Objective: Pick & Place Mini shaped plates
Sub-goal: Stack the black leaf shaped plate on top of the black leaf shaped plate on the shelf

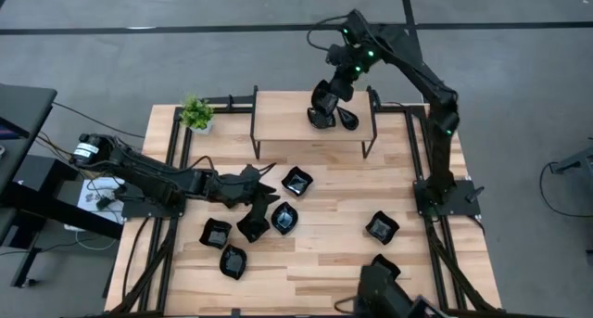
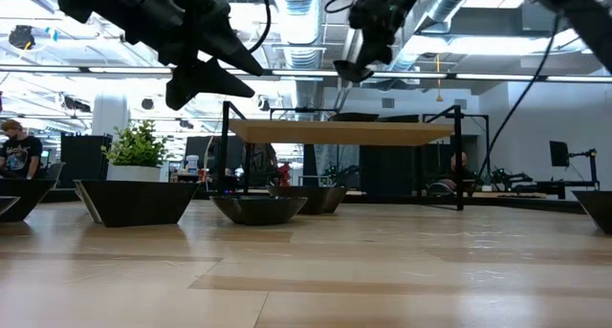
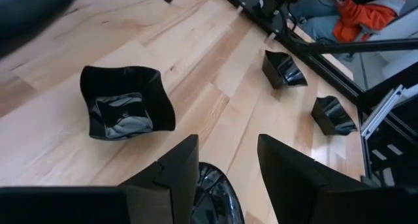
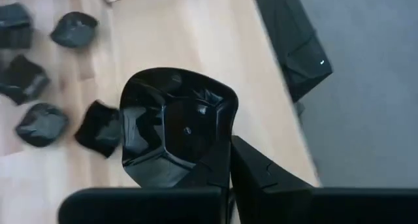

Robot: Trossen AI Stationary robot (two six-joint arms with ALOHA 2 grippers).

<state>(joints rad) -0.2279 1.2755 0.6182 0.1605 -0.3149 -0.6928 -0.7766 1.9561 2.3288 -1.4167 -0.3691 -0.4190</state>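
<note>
The right claw (image 4: 228, 160) is gripping the rim of a glossy black dish (image 4: 175, 123), its fingers (image 4: 261, 168) pinching close together. Below, five more black dishes (image 4: 40, 124) are lying on the wooden surface (image 4: 189, 34), beside grey floor (image 4: 366, 87).

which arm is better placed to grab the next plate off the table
Left. Its tool hangs open right over the cluster of plates on the table, with one plate directly beneath it. The right tool is over the raised shelf, already shut on a plate.
</note>
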